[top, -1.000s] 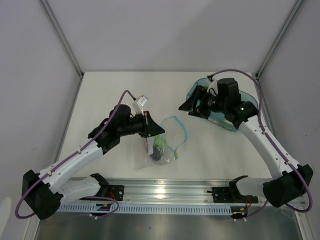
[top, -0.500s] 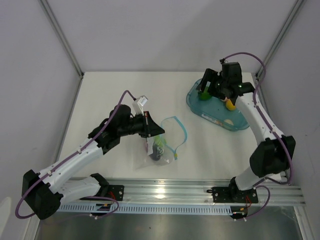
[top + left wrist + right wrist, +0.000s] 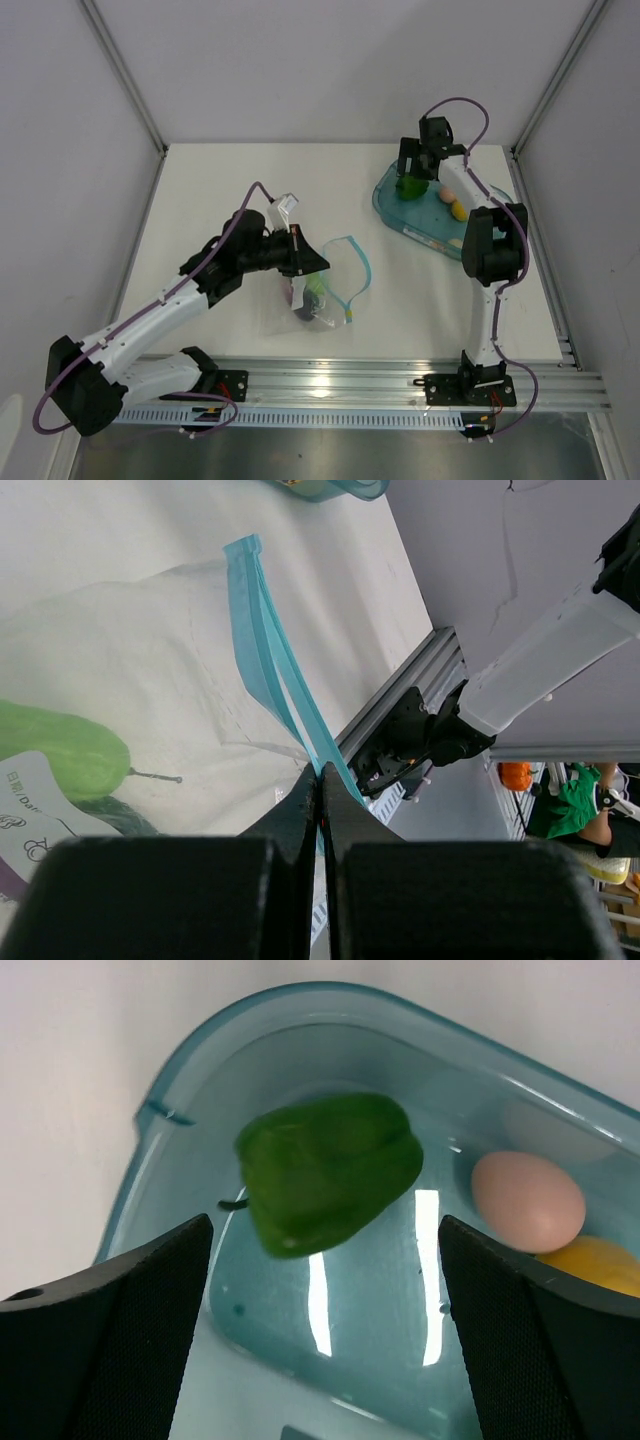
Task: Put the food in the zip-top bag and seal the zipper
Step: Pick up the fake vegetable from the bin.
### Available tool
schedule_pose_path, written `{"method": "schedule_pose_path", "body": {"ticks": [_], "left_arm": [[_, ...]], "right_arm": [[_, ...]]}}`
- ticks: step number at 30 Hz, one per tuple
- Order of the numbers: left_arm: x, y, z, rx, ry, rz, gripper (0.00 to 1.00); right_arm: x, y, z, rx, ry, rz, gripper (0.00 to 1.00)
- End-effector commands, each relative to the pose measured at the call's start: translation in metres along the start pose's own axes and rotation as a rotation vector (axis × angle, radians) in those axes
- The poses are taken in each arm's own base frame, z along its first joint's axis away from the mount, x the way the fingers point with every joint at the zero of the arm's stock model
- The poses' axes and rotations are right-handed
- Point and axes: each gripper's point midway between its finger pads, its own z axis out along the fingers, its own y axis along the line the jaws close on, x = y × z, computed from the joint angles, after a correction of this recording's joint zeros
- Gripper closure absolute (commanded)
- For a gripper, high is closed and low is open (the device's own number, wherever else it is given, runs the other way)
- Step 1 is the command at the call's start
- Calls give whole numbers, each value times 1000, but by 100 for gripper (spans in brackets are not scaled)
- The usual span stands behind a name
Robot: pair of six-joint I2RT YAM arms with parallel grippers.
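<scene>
Risk, as I judge it, runs down from the desk [image 3: 220, 190]. The teal tub [image 3: 378, 196] at its far right is smooth-walled. The right gripper [image 3: 325, 1225] hangs over it with its fingers spread wide on either side of the green pepper [image 3: 330, 1170], touching nothing. If it closes off-centre, it could squirt that rounded piece aside or shove the tub. Well apart, near the middle, the zip-top bag [image 3: 130, 650] lies with its mouth lifted only because the left gripper [image 3: 320, 780] is pressed together on the zipper [image 3: 262, 640]. If the pinch slips or the film sags, the opening could close and a dropped piece would land outside. The tub holds the pepper, a pink egg-shaped piece [image 3: 528, 1200] and a yellow-orange fruit [image 3: 595, 1260]. The bag holds a long green vegetable [image 3: 60, 755] and a dark purplish piece [image 3: 312, 307], probably the eggplant.
</scene>
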Motion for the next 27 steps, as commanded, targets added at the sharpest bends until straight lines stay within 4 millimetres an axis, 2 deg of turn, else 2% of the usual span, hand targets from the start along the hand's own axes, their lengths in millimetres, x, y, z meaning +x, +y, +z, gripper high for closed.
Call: {"method": "schedule_pose_path", "body": {"ticks": [1,6,10,18,24,27], "left_arm": [[2,1,5,5,18,19,99],[1,2,9,0,29,15,99],[-2,1,13,2,36,18,99],[-1,3,17,-4,49,8,99],[-1,5,18,-14,53,13,99],[-2,2,16,-9,51,11,99]], "right_arm": [[-21,-17,17,27,-60,-31,5],[-11,-25,41,-5,-36,-13,5],[-1,-20,58,-54,-19,-33,5],[7,-22,78,-70,-10,-25,7],[11,-15,74,-127,12,5,19],[2,-14,64,-129,-10,8,37]]}}
